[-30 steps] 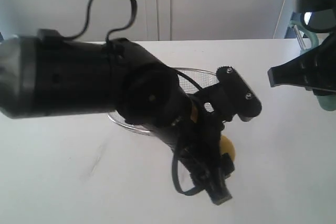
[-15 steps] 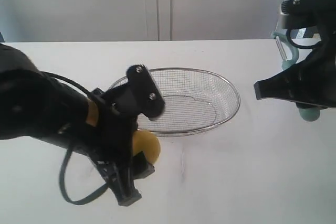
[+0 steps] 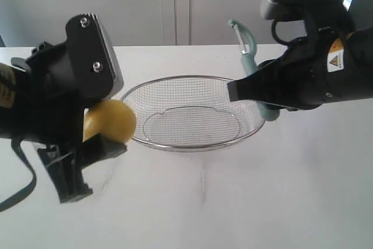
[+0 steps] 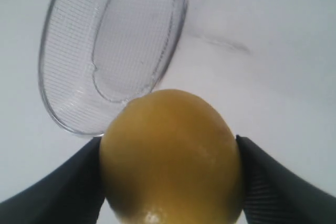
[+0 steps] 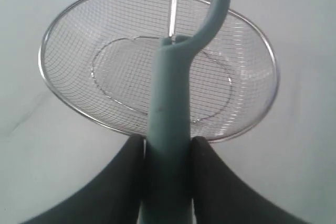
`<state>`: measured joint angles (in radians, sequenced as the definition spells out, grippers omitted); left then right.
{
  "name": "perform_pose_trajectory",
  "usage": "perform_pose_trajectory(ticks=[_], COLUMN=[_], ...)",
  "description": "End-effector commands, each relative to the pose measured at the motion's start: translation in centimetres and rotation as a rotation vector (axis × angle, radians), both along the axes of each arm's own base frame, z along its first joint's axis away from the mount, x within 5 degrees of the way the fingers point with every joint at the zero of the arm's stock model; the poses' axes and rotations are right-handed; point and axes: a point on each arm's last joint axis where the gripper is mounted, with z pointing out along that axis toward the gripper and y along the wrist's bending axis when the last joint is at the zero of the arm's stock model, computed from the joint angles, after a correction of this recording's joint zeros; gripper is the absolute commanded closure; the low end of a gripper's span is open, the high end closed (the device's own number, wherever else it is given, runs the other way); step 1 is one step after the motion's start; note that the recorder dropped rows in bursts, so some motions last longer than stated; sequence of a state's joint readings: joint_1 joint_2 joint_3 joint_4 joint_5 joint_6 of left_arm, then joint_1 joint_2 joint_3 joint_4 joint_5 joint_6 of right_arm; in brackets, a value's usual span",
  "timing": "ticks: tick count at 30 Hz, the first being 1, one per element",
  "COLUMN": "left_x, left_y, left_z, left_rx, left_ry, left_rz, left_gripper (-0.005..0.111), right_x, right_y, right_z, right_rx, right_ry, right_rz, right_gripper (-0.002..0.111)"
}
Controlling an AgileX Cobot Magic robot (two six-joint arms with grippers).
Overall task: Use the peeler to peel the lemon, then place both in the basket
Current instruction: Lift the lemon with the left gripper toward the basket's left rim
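The yellow lemon [image 3: 109, 121] hangs in the air at the left, with my left gripper [image 3: 96, 135] shut on it; in the left wrist view the lemon [image 4: 170, 156] fills the space between the two black fingers [image 4: 58, 192]. My right gripper [image 3: 256, 94] is shut on the teal handle of the peeler [image 3: 249, 48], whose curved head and blade point up. In the right wrist view the peeler [image 5: 169, 114] stands between the fingers above the basket [image 5: 68, 106]. The wire mesh basket [image 3: 253, 126] lies on the table between both arms, with nothing in it.
A white table [image 3: 280, 202] carries the basket. A pale wall with cabinet seams [image 3: 175, 4] stands behind it. The bulky black arm bodies fill the left and right of the exterior view.
My left arm swung back to the left and lifted the lemon off the table. My right arm moved in toward the basket's right rim with the peeler.
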<state>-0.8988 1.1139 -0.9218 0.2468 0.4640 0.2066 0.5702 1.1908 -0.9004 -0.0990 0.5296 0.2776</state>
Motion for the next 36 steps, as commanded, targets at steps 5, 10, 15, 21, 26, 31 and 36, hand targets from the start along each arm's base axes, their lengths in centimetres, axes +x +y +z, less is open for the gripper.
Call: perform_pose_trajectory(ticks=[5,10,15,21,26,31,36], left_x=[3.9,4.7,6.0,7.0,6.6,7.0,6.7], left_y=[2.5,3.2,2.4,1.8,2.0,1.8,0.8], left_z=[-0.3,-2.3,-3.4,-4.9,-4.6,-3.9,-2.6], left_rx=[-0.279,-0.352,-0.403,-0.415,-0.423,-0.457,-0.587], left_ry=[-0.095,-0.072,-0.033,0.011,0.044,-0.039,-0.129], left_rz=[0.208,0.289,0.34,0.379,0.404,0.369,0.191], left_gripper=[0.107,0.107,0.107,0.107,0.107,0.107,0.107], right_x=[1.4,2.0,2.1,2.0,1.9,1.9,2.0], right_y=[1.3,1.8,2.2,2.1,2.1,2.1,2.0], right_z=[-1.9,-2.7,-3.2,-3.2,-3.3,-3.1,-3.1], right_rx=[-0.032,-0.04,-0.014,-0.014,-0.024,-0.031,-0.035], right_ry=[0.008,0.016,0.052,0.059,0.078,0.088,0.087], right_rz=[0.079,0.105,0.103,0.103,0.105,0.107,0.103], right_gripper=[0.108,0.108,0.108,0.108,0.108,0.108,0.108])
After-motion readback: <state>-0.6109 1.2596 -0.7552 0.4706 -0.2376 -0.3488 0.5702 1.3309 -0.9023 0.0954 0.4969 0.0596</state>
